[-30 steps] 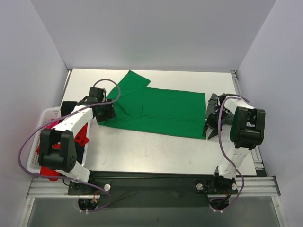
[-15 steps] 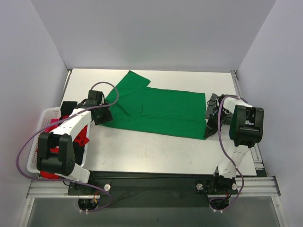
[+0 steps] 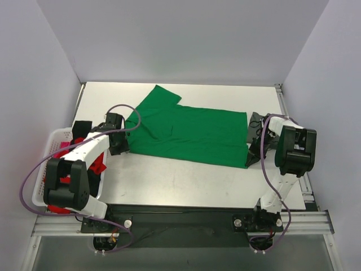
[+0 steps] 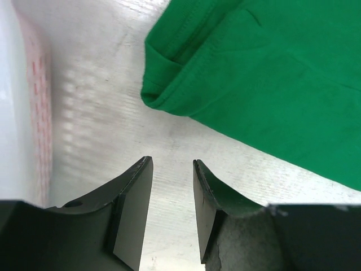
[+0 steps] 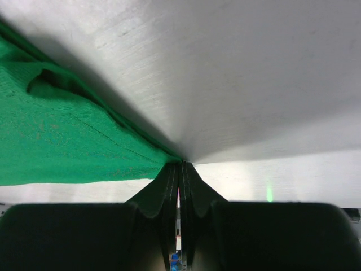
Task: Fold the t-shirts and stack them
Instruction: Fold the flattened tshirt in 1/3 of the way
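White tabletop [image 3: 180, 180], plain grey walls on three sides.

One bright green cotton t-shirt [image 3: 192, 132] lies flat mid-table. Its long axis runs left-right and drops slightly toward the near edge at the right end. The sleeve end is on the left, with one sleeve pointing to the far edge, slightly right. The straight hem is on the right.

Two arms, one gripper each:
- left gripper [image 4: 172, 164]: low over bare table at the shirt's near-left corner. Its black fingers [image 4: 132, 209] are apart with nothing between them. The folded-over cloth corner sits just ahead of the tips, not touching.
- right gripper [image 3: 251, 153]: at the near-right hem corner. Its fingers [image 5: 163, 186] are pressed together, and the wrist view shows the green corner running right into the tips, so it is pinched on the shirt.

One white plastic lattice basket [image 3: 42, 169] sits at the left table edge, beside the left arm. Inside it:
- one red cloth piece [image 3: 97, 165] hanging over the table-side rim
- one pink cloth bit [image 3: 63, 148] showing through
- one black cloth piece [image 3: 82, 127] at the far end

All three are bunched, so I can't tell how they're oriented.
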Controlling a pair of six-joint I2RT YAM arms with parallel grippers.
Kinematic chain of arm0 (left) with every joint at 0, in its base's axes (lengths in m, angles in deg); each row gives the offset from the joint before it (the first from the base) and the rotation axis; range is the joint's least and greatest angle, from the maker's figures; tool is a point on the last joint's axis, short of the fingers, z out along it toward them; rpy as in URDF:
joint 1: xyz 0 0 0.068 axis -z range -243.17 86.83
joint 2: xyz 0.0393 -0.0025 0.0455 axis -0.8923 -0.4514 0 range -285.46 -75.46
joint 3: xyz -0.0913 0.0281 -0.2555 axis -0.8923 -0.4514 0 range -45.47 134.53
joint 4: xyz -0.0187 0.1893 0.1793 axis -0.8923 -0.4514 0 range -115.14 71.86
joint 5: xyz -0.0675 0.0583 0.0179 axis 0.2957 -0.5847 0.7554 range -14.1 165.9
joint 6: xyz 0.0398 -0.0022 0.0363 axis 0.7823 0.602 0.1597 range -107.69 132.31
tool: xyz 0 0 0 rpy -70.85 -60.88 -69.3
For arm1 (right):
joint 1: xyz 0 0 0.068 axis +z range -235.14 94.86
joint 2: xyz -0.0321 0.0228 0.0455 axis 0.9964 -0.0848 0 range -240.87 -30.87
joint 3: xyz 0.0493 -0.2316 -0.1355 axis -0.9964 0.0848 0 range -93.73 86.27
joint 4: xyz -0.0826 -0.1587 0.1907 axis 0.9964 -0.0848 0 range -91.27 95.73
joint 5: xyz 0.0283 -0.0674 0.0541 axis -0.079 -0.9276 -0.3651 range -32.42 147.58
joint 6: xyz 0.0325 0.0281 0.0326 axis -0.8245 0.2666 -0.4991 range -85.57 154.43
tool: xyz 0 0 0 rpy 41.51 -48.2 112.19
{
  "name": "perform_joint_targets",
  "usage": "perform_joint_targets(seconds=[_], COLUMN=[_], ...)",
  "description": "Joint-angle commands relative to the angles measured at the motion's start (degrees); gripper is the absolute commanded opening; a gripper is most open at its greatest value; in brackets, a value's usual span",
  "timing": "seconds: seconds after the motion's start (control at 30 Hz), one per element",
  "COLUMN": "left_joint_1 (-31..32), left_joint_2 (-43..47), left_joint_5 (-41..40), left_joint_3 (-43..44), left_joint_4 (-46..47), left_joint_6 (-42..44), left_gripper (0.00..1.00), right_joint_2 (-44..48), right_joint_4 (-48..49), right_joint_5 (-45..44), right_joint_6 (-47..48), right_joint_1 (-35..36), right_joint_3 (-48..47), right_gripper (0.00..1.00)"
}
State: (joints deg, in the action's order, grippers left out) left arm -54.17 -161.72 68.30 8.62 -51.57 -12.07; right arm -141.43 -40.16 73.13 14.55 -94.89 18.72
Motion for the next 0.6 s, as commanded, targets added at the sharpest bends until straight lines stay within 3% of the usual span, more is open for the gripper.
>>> perform_joint_targets(seconds=[0.0, 0.57], left_joint_1=[-0.38, -4.16], left_joint_2=[-0.05, -5.93], left_joint_5=[-3.38, 1.27], left_joint_3=[0.49, 0.67], left_joint_4=[-0.14, 7.41], left_joint_6=[0.74, -2.95], left_gripper=[0.45, 0.46], right_joint_2=[1.4, 1.4], right_joint_4=[-1.66, -1.75], right_joint_5=[-5.27, -4.57], right_joint_6=[0.46, 0.63], right_joint_1=[-0.61, -0.7], right_joint_3=[1.19, 1.19], right_gripper=[0.0, 0.0])
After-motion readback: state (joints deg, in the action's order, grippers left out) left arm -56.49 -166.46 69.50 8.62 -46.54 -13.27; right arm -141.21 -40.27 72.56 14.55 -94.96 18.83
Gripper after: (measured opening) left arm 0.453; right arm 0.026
